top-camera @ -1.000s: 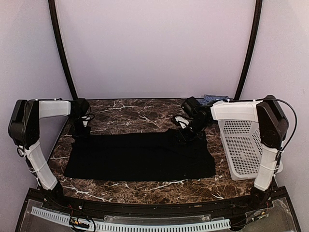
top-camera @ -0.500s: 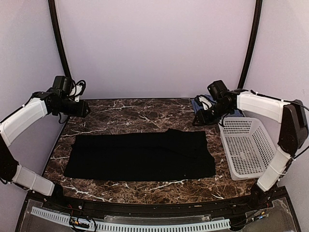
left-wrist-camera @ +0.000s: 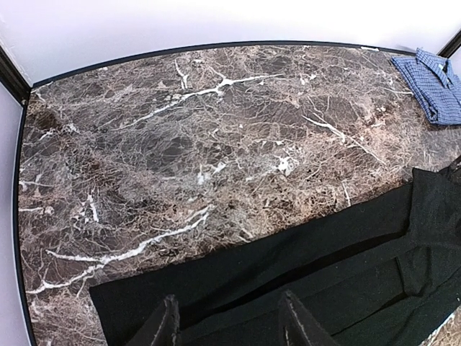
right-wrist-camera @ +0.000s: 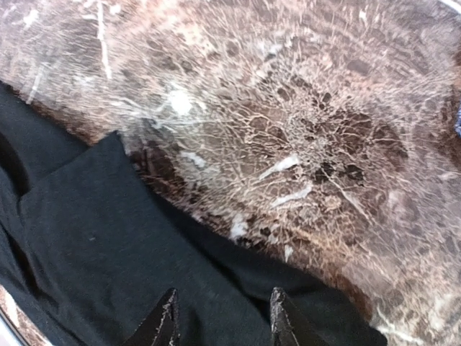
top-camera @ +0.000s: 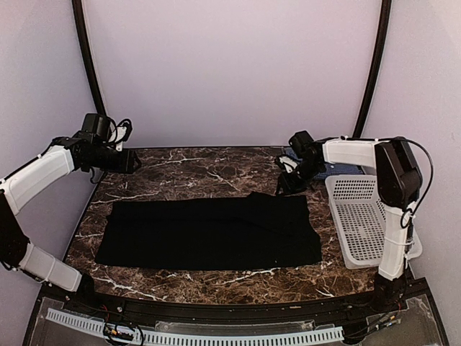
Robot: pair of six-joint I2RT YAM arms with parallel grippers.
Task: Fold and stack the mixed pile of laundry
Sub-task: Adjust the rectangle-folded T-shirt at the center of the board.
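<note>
The black garment (top-camera: 209,232) lies spread flat across the marble table (top-camera: 202,169), folded into a long rectangle. My left gripper (top-camera: 134,163) hovers open above the table's far left, over the garment's far-left corner. In the left wrist view its empty gripper (left-wrist-camera: 230,323) hangs above the black cloth (left-wrist-camera: 338,267), with the blue-and-white check shirt (left-wrist-camera: 432,83) folded at the far right. My right gripper (top-camera: 284,184) is open just above the garment's far-right corner. In the right wrist view its gripper (right-wrist-camera: 223,323) holds nothing over the cloth (right-wrist-camera: 101,245).
A white perforated basket (top-camera: 367,223) stands at the table's right edge, beside the right arm. Black frame poles (top-camera: 90,72) rise at both back corners. A bare strip of marble (top-camera: 216,282) runs along the near edge.
The left gripper has left the garment's far-left corner. The left rose and swung back to the far left, opening. The right lifted toward the shirt, then dropped back near the far-right corner.
</note>
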